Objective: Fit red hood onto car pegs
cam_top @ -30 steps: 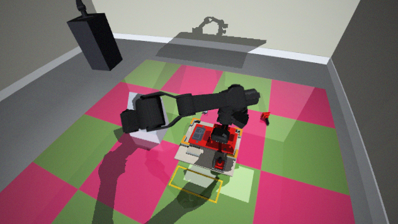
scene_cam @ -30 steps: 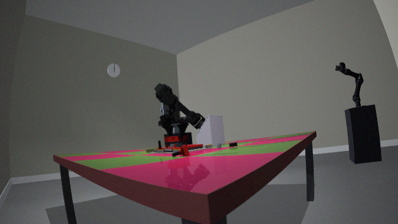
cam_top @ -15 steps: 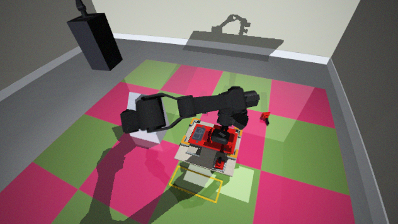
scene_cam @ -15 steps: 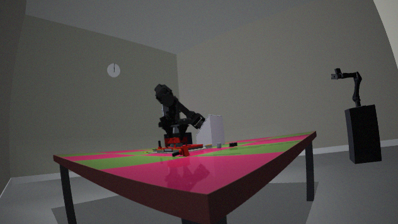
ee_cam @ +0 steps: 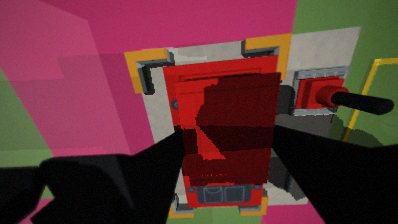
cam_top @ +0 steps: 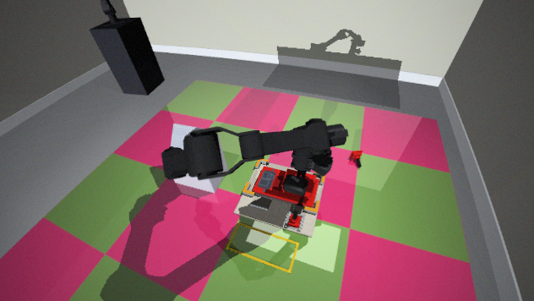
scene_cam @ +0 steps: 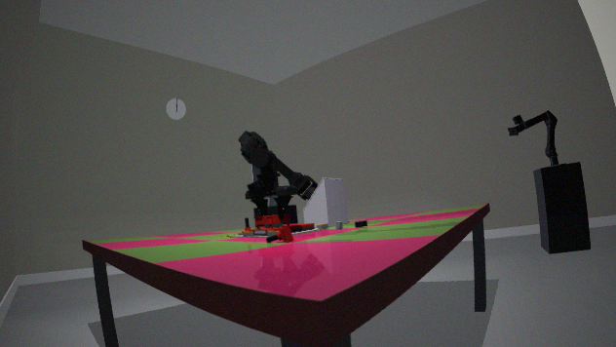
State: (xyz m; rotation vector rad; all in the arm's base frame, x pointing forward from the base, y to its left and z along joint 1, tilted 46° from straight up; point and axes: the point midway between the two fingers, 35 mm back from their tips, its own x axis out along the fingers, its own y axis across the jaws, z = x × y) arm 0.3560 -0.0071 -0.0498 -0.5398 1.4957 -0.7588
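Note:
The hood (ee_cam: 240, 110) (scene_cam: 267, 220), a red shell with a flat roof, is between the fingers, low over the chassis. My gripper (ee_cam: 224, 131) (scene_cam: 271, 211) is shut on the hood, one finger on each long side. The red chassis (ee_cam: 170, 79) (cam_top: 258, 192) sits in the jig with orange corner brackets (ee_cam: 286, 55) (cam_top: 247, 188). In the wrist view the hood looks slightly turned and shifted right relative to the chassis, whose left edge and grey-detailed end show past it. The engine and the pegs under the hood are hidden. I cannot tell whether the hood touches the deck.
A red block (ee_cam: 307, 93) (cam_top: 294, 221) with a black rod stands beside the jig. Another red piece (cam_top: 356, 156) (scene_cam: 288, 234) with a black rod lies on the table. A yellow outline (cam_top: 258, 260) is marked near the jig. A pale box (scene_cam: 336, 200) stands by the arm.

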